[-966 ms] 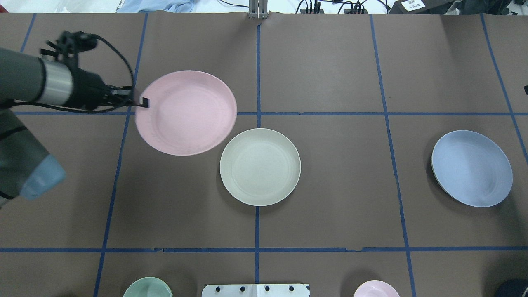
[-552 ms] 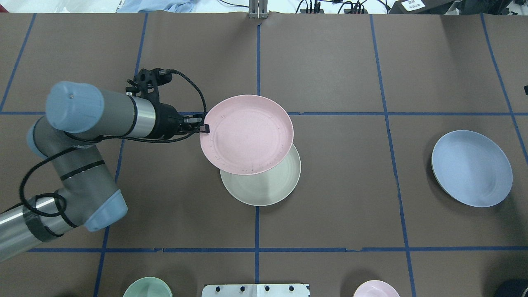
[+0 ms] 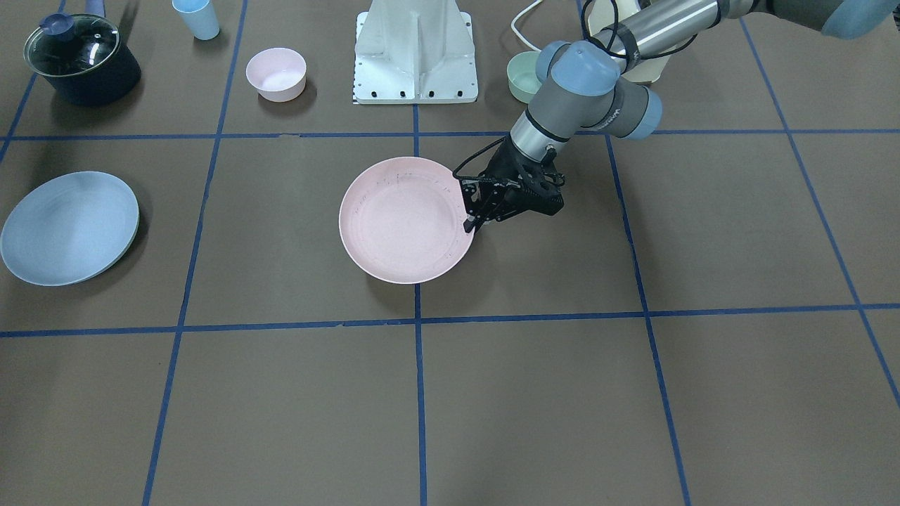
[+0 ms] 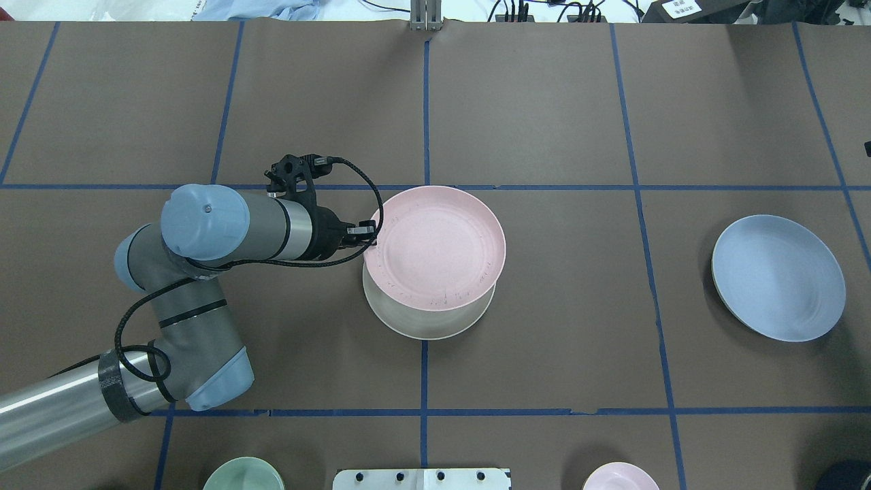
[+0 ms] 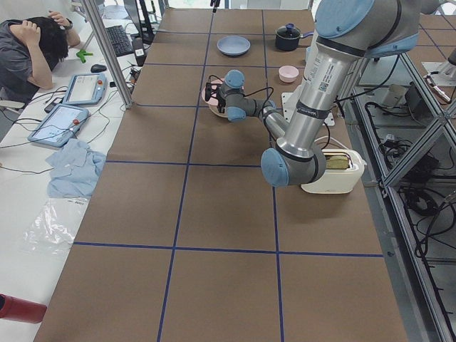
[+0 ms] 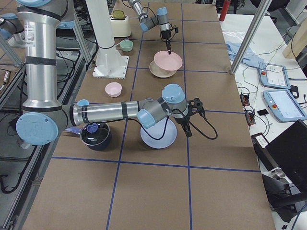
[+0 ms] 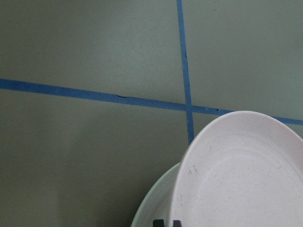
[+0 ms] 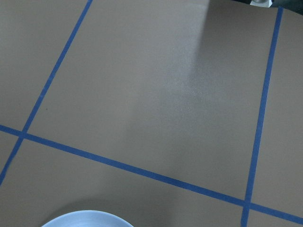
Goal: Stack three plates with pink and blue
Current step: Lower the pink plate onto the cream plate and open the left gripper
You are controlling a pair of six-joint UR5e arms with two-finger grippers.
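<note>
My left gripper (image 4: 371,235) is shut on the near-left rim of the pale pink plate (image 4: 435,248) and holds it slightly tilted over the cream-white plate (image 4: 425,325). The pink plate covers most of the cream plate. I cannot tell whether they touch. In the front-facing view the left gripper (image 3: 470,221) grips the pink plate (image 3: 404,221) and the cream plate is hidden. The left wrist view shows the pink plate (image 7: 241,175) over the cream rim (image 7: 156,208). The pale blue plate (image 4: 779,278) lies alone at the right. My right gripper (image 6: 188,129) hangs near it; I cannot tell its state.
A mint-green bowl (image 4: 243,474) and a small pink bowl (image 4: 620,476) stand beside the robot base (image 3: 416,53). A lidded dark pot (image 3: 81,60) and a blue cup (image 3: 197,17) stand at the robot's right. A toaster (image 5: 331,171) is near the left arm's base.
My left arm carried the pink plate rightward and toward the robot, from beside the cream plate to over it. The blue plate has not moved.
</note>
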